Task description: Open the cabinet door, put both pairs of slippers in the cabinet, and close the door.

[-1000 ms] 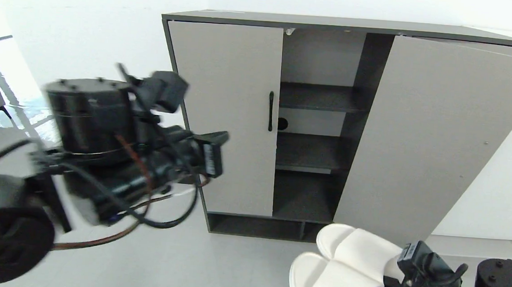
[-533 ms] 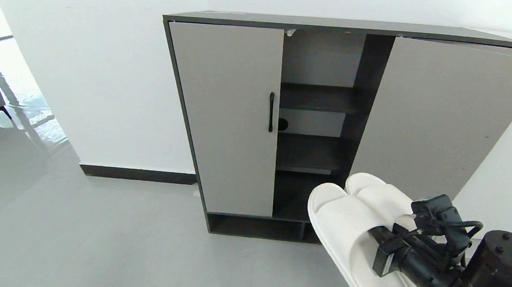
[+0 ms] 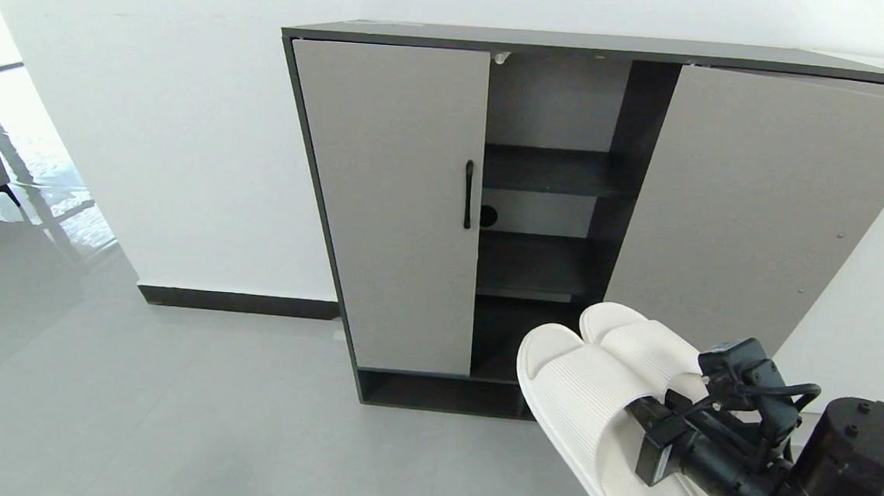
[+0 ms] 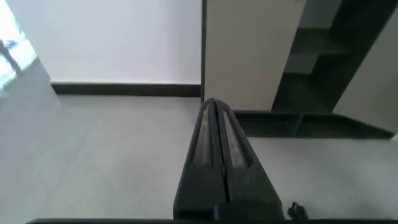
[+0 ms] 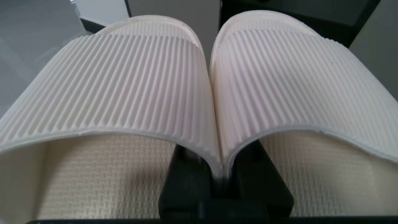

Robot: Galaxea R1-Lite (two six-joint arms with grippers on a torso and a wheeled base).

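Just before the cabinet's [image 3: 581, 44] bottom edge, its right door [image 3: 755, 215] already open, the right gripper [image 5: 222, 177] pinches one pair of slippers [image 3: 596, 375] by their inner sides, not yet shelved; the left gripper [image 4: 214, 106] has its fingers pressed together, and the other pair and the closing are left to do.

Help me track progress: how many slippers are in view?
2. The left slipper and right slipper lie side by side, both held by the right gripper before the open cabinet. More may lie out of view.

matt ribbed foam slippers [image 3: 596, 383]; smooth matt laminate cabinet [image 3: 584, 211]; glossy floor [image 3: 166, 415].
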